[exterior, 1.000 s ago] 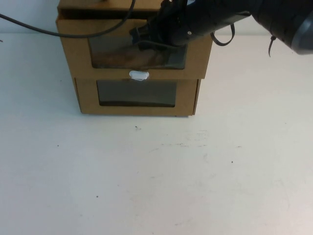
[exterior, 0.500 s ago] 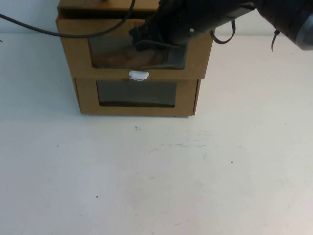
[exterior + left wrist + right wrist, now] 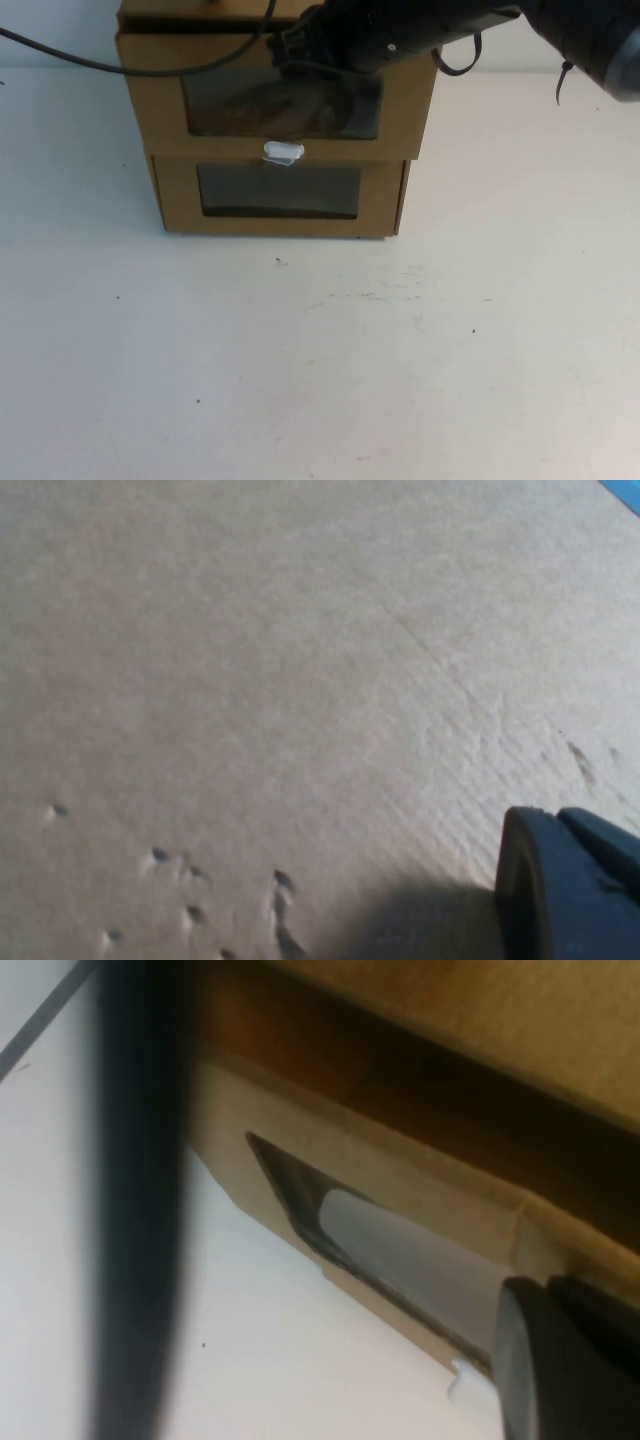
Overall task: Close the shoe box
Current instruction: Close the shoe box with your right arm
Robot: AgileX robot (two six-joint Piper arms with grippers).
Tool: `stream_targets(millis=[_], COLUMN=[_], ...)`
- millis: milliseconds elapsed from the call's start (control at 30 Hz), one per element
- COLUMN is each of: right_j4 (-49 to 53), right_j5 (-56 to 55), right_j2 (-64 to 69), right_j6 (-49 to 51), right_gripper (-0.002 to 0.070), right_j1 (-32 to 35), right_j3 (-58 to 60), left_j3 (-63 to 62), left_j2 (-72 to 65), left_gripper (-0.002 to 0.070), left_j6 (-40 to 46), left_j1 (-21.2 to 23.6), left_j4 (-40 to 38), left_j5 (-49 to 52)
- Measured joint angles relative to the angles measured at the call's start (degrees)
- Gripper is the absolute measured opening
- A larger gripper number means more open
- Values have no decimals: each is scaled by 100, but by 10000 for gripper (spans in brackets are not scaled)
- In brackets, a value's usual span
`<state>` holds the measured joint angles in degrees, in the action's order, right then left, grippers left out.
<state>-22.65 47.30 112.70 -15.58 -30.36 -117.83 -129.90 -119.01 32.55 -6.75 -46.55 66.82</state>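
Right claw (image 3: 290, 50) sits at the shoe box (image 3: 280, 100) top front edge; drawer below it sticks out, mid-push. Can't tell either claw's state. Left claw (image 3: 570, 880) hovers over bare cardboard. Next: push front panel straight back till flush.

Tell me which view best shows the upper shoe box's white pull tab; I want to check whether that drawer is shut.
The high view: the white pull tab sits fully visible below the shoe box window. The right wrist view catches only a sliver of it beside the right gripper. The left wrist view shows only bare cardboard, the left gripper and a bit of something blue.
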Motion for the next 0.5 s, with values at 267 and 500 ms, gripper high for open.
stream_targets(millis=[267, 500], right_j4=[-175, -175], right_j5=[-224, -603], right_j2=[96, 157], right_j6=[0, -10], right_gripper=[-11, -12], right_j1=[122, 122], right_j3=[-13, -23], left_j3=[0, 0], left_j2=[-11, -11], left_gripper=[-5, -5], left_j6=[0, 0], left_j1=[5, 13], left_j4=[-57, -79], left_j5=[35, 23])
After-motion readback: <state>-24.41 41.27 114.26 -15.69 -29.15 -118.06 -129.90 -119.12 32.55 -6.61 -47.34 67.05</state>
